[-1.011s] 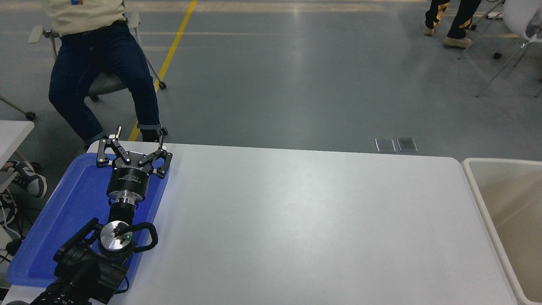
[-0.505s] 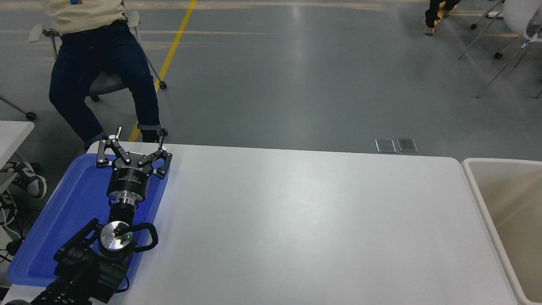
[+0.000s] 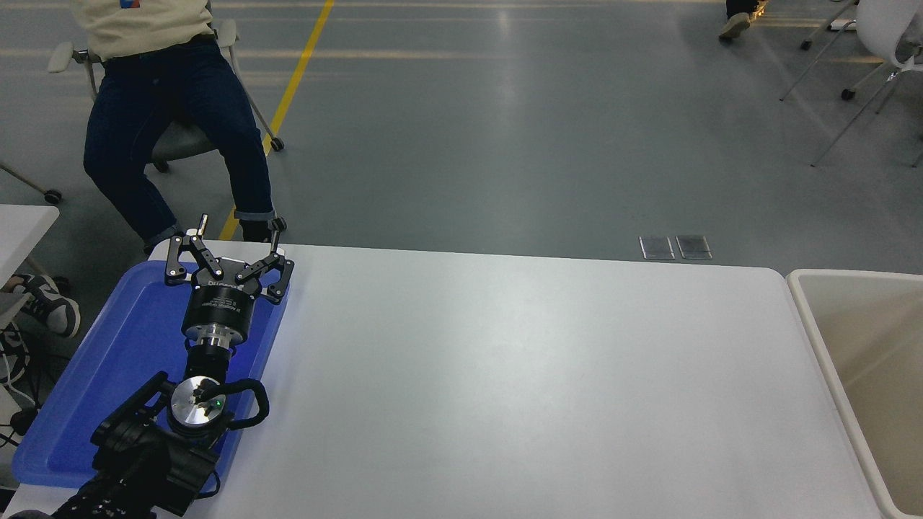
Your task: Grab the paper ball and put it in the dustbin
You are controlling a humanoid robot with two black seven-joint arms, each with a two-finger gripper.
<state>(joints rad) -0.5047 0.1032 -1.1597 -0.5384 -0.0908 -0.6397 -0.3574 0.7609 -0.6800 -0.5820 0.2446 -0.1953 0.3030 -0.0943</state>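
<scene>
Left black arm (image 3: pixel 144 447) entering from the lower-left corner, reaching toward 1 o'clock. Silver disc-shaped wrist joint (image 3: pixel 196 401) mid-way, ringed by a looped black cable. Beyond it, a black cylindrical wrist body leading to the black two-fingered left gripper (image 3: pixel 232 231), fingers (image 3: pixel 177 258) spread wide apart in a V, tips pointing to 12 o'clock. Right arm out of view.

The left arm (image 3: pixel 137 461) is black and chunky, with a black cable looping beside a shiny round silver disc — a tiny green light glows on it. Above sits a silver ring, then a black round body with small white writing. The left gripper (image 3: pixel 236 234) has thin black bars dotted with silver screws.
</scene>
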